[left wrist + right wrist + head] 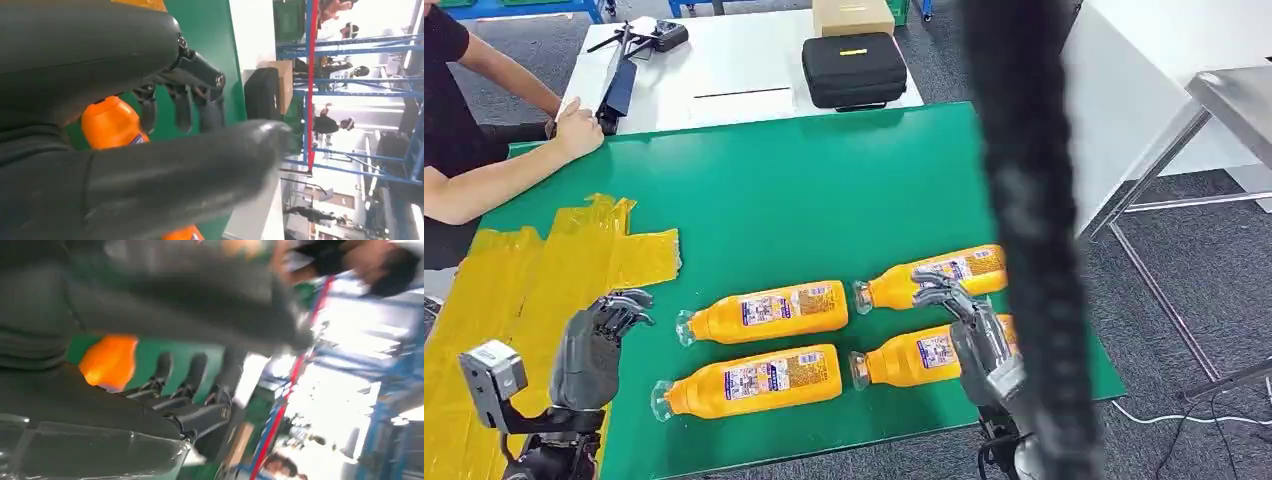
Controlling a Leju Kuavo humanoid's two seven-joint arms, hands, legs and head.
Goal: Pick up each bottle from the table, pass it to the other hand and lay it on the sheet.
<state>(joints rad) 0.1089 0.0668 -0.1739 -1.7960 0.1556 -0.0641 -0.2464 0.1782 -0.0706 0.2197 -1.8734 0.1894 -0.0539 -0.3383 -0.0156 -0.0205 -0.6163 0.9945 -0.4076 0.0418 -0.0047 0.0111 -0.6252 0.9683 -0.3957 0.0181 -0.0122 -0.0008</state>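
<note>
Yellow sheet (544, 275) lies crumpled at the left end of the green table (824, 190), with a person's hand (579, 128) resting at the table's far left edge, next to a folded black stand (619, 85) on the white table (724, 70) behind. Near the sheet's inner edge, the left hand (594, 345) hangs over the green top, fingers apart and curled a little, holding nothing; the left wrist view shows its dark fingers (182, 107) spread above the green surface with an orange bottle beneath them.

Just beside it to the right lie four orange bottles on their sides, caps pointing left, in two rows. The near left bottle (749, 382) and the far left bottle (767, 311) sit one behind the other, close but apart. Past them come the far right bottle (929, 273) and the near right bottle (914, 357).

The right hand (969, 330) is over the near right bottle, its fingers reaching toward the far right one; it grips neither bottle. The right wrist view is blurred. A black case (854, 70) sits on the white table, and a thick dark cable (1034, 250) hangs across the right side.
</note>
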